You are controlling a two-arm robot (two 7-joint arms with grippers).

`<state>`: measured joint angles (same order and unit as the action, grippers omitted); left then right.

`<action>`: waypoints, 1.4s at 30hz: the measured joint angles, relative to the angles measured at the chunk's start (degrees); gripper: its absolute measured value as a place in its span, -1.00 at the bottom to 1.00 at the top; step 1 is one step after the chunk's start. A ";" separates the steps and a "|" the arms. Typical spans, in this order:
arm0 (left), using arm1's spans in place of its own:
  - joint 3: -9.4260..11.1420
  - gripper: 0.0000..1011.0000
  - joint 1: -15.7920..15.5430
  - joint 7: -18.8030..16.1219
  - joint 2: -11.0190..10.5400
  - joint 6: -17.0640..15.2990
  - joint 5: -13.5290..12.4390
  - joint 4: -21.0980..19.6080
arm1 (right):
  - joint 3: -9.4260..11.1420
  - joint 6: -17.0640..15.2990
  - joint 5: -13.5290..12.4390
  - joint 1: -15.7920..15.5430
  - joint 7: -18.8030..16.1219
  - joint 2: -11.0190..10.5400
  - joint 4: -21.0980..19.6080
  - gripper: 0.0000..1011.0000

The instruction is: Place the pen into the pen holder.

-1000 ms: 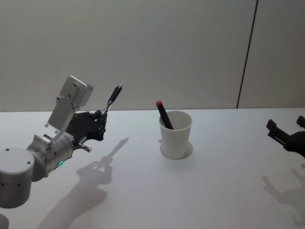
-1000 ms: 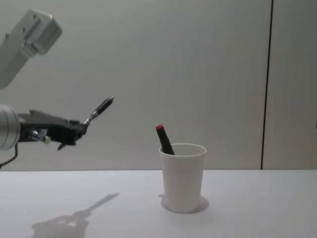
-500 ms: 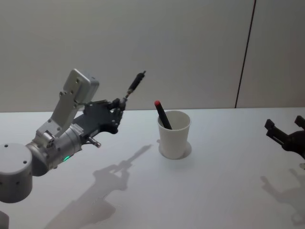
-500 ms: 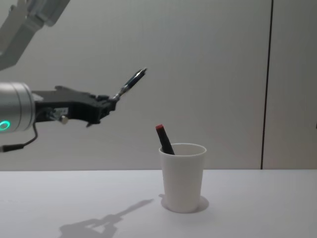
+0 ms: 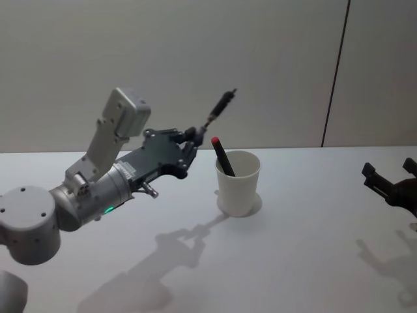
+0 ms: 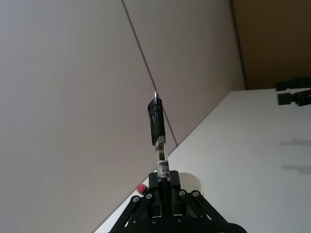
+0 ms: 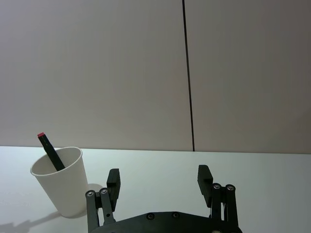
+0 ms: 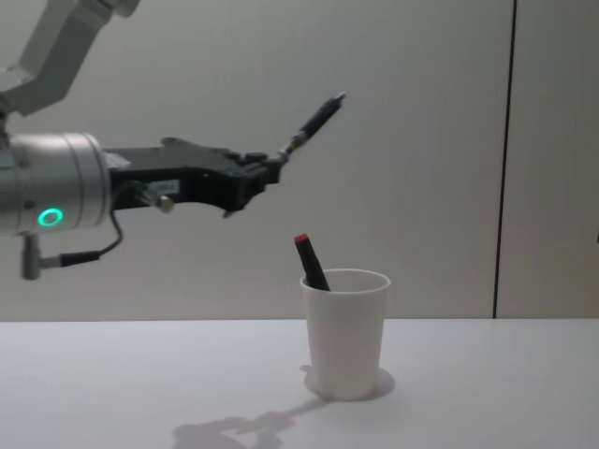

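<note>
The left hand pinches a slim black-and-clear pen, tilted, above and left of the tapered white paper cup; the right hand hangs spread wide, empty.

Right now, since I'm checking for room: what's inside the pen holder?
One black pen with a red end leans inside the pen holder, sticking out past the rim. Its lower part and the holder's bottom are hidden by the wall.

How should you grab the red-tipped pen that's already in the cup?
Pinch the red-tipped pen by its bare top end, coming from above along its lean. It tilts toward the robot's left, and the cup hides the rest.
</note>
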<state>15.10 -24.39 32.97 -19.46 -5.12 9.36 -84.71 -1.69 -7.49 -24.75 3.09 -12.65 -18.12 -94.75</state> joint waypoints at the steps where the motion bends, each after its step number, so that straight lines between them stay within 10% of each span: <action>1: 0.20 -0.73 -0.37 0.75 0.28 0.37 0.14 0.39 | 0.00 0.00 0.00 0.00 0.00 0.00 0.00 0.98; 42: 6.72 -0.73 -8.42 10.55 7.95 3.97 -0.59 12.38 | 0.00 0.00 0.00 0.00 0.00 0.00 0.00 0.98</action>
<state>21.83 -32.82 43.53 -11.51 -1.15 8.77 -72.32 -1.69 -7.49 -24.75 3.09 -12.65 -18.12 -94.76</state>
